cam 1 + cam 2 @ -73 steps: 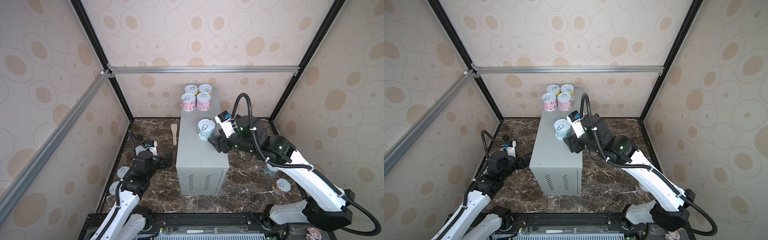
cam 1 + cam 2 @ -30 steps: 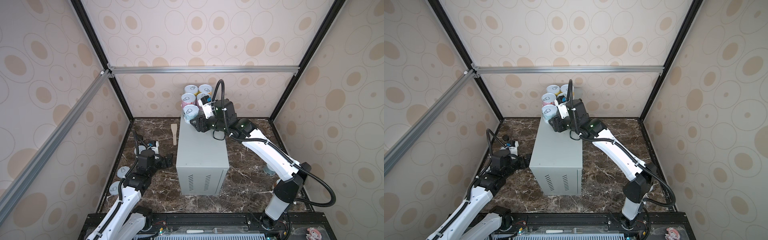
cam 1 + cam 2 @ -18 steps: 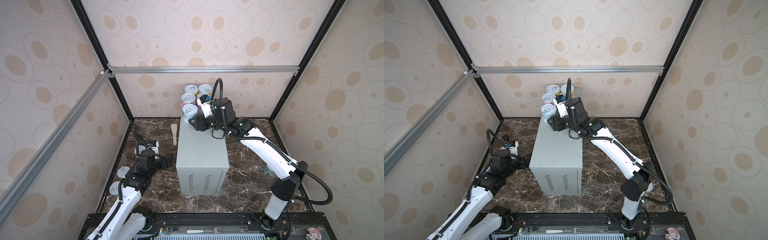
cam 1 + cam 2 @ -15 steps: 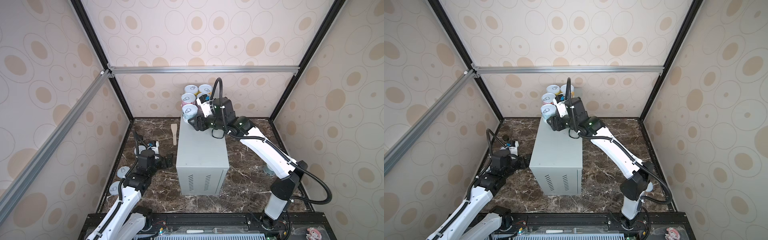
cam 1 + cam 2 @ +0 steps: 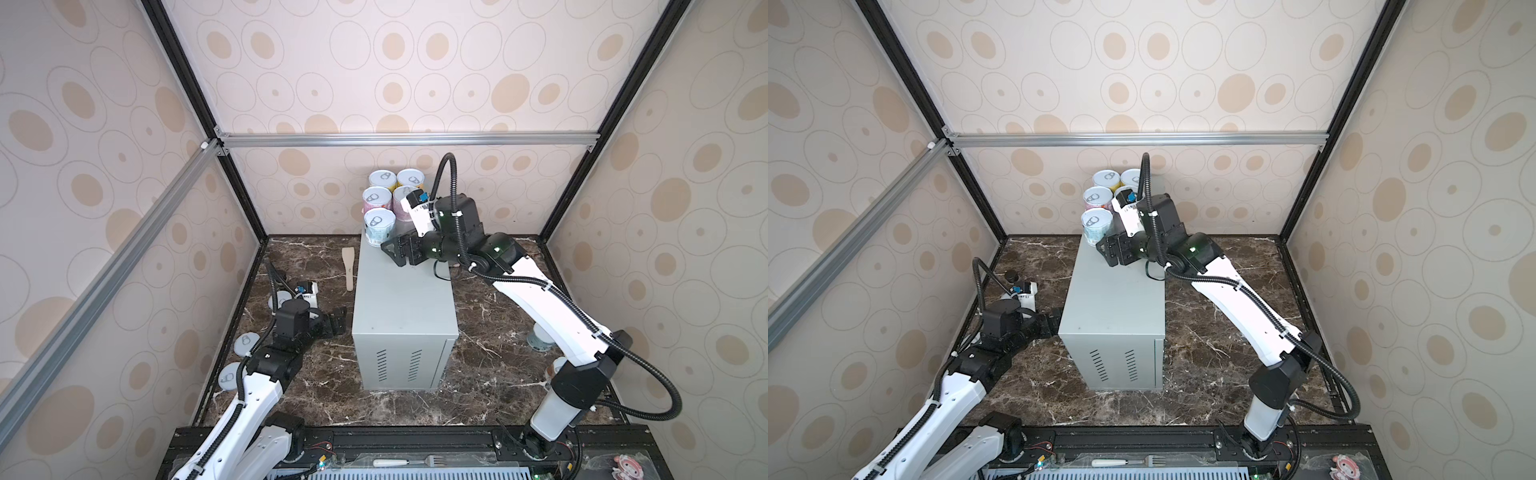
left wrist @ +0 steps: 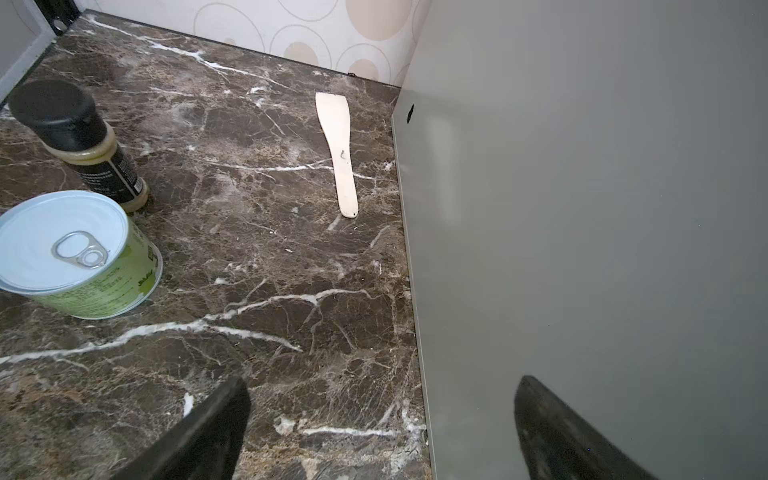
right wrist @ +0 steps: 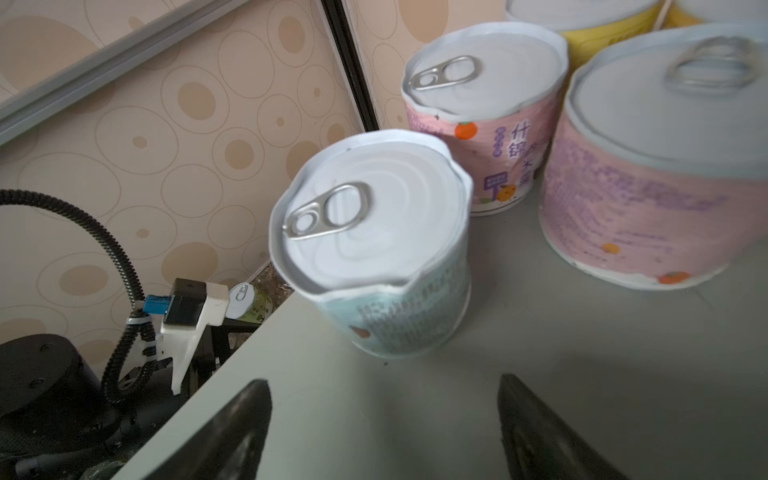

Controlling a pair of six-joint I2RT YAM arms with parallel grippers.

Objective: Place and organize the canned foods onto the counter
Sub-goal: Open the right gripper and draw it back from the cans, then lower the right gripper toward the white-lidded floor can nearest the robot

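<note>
Blue can (image 7: 370,249) is set on counter (image 5: 403,299) just beside pink cans (image 7: 478,137) to extend the grid; right gripper (image 7: 382,386) is spread clear of it, left gripper (image 6: 382,382) spread too.

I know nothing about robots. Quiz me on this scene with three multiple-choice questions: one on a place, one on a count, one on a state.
1. Where does the wooden spatula lie?
A) on the counter
B) on the marble surface beside the counter
C) inside a can

2. How many cans stand on the counter?
A) three
B) eight
C) five

3. The right end effector is:
A) open, apart from the light blue can
B) shut on that can
C) out of view

Answers:
1 B: it lies flat on the marble.
2 C: two yellow, two pink, one light blue.
3 A: the right wrist view shows a gap before the can.
</note>
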